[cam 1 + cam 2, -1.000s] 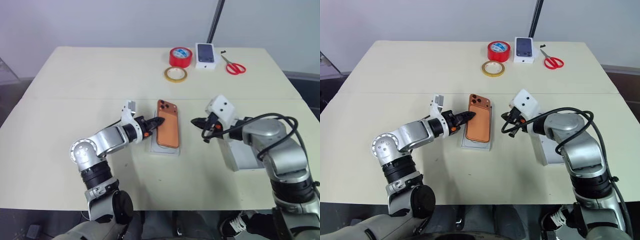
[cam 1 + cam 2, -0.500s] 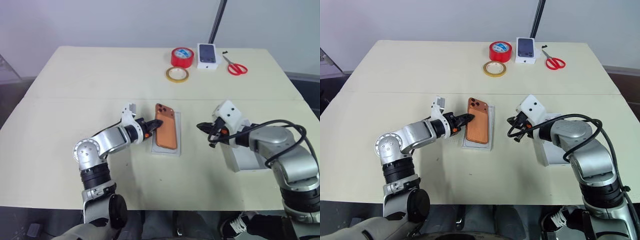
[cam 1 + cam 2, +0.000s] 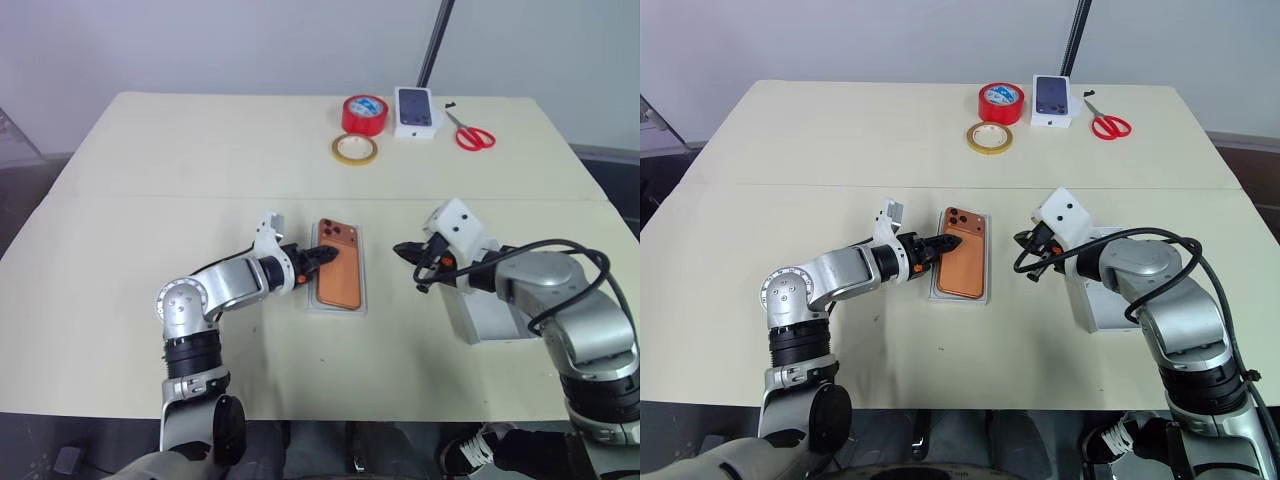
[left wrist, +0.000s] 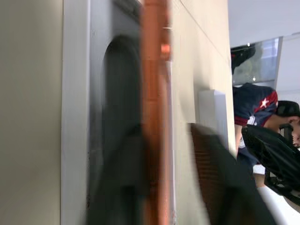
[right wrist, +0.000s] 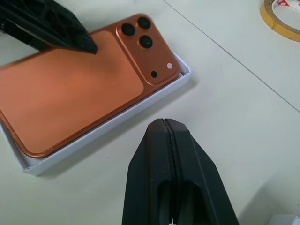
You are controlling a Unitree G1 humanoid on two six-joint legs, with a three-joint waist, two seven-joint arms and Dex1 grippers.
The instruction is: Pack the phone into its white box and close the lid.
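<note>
lying face-down in the white box point(image 3: 986, 262), the phone point(image 3: 962, 266) sits between parted left gripper point(image 3: 946, 243) fingers; right gripper point(image 3: 1024, 270) closed, empty.

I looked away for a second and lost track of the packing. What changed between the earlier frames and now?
The phone, tilted up on its left edge before, now lies lower in the white box, that edge still raised. The left gripper, which pinched that edge, has opened. The right gripper stays shut beside the box; tapes, scissors and the printed box are unmoved.
</note>
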